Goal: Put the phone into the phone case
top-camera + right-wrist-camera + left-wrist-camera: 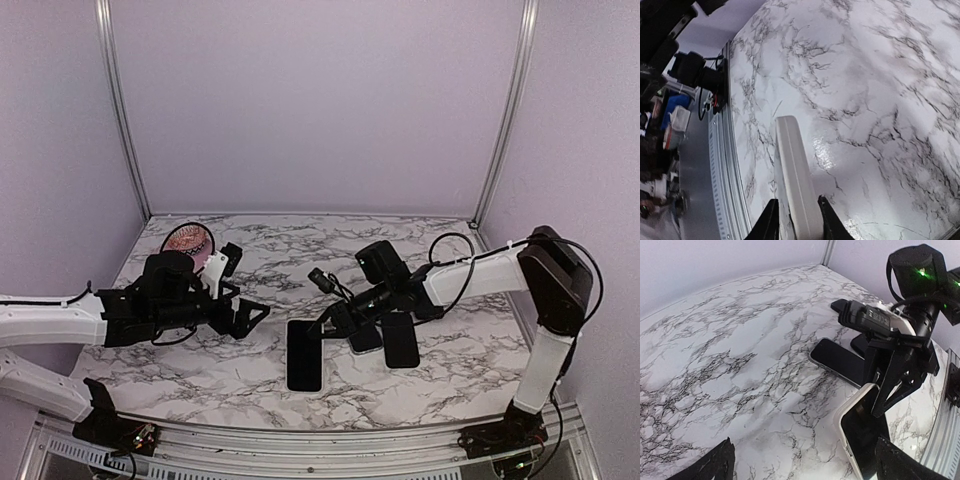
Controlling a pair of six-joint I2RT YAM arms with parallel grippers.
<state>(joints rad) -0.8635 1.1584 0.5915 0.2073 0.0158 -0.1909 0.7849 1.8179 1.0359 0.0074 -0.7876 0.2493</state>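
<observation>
Nearest the arm bases, the dark-faced, white-rimmed phone (pixel 305 358) (so judged; it may already wear a shell) is held by its far end and tilted off the marble-patterned counter (pixel 200 370), apparently for carrying to a case. The right gripper (pixel 797 225) is narrowed across its thickness, fingers (pixel 771 222) at its front and back. Whether the phone's near end touches the counter cannot be told.

Just right of the phone a silver-edged dark slab (pixel 836 359) lies flat. Beyond it is a flat black rectangle (pixel 401 340). Either may be the case.

Left of the phone, well apart, the left gripper (pixel 250 315) hovers spread wide, holding nothing, presumably ready to steady. Farthest left sits a pink round object (pixel 188 240).
</observation>
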